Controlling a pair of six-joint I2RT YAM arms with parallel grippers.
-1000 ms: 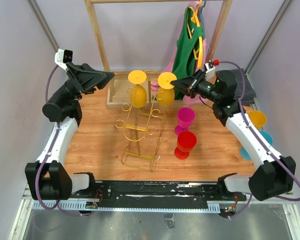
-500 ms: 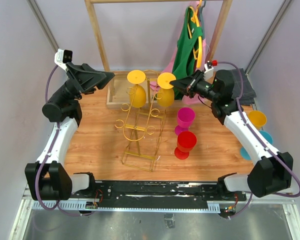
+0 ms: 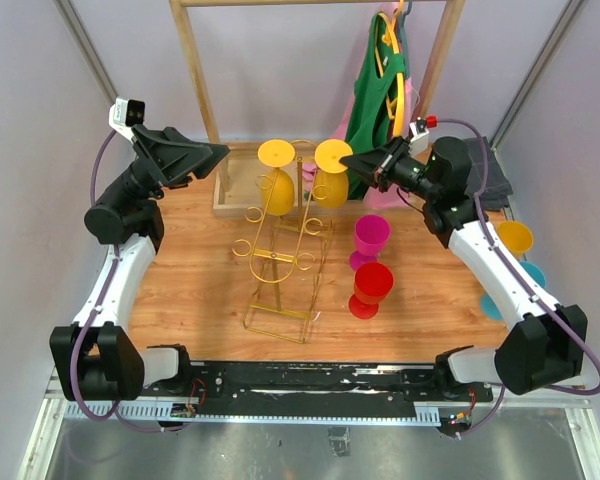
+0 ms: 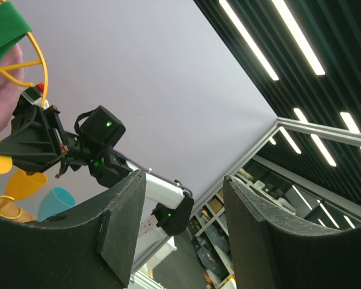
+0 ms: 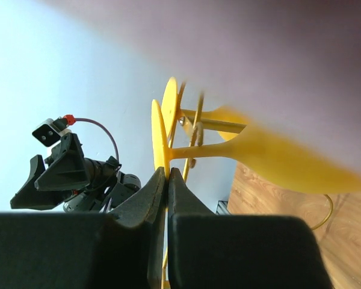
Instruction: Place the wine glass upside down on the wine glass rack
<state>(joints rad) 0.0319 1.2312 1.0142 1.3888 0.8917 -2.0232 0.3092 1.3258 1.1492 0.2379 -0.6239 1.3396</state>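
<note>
Wine glass (image 3: 330, 188), yellow, is seen hung upside down at the top of the wine glass rack (image 3: 280, 265): foot disc up, bowl down, stem in a wire arm.

- Right fingers (image 3: 348, 160) are clenched, no gap visible between them. Their tips are right at the rim of the glass's foot disc.
- In the right wrist view, the wine glass (image 5: 277, 159) lies straight ahead of the right fingers (image 5: 166, 171). The foot is edge-on at the tips, and the stem and bowl run off to the right.
- A thin yellow line shows in the slit between the fingers. Whether the rim is pinched or only touched cannot be told.
- A second yellow glass (image 3: 277, 188) is hung the same way just beyond the first, on the side away from the right fingers.
- Left fingers (image 3: 220, 152) are released, a clear gap between them and nothing held. They are raised off the worktop (image 3: 190, 270) and aimed upward, above the rack top, well apart from both glasses.
- In the left wrist view, part of the right arm, wall and shelves show between the left fingers (image 4: 183, 180).
</note>
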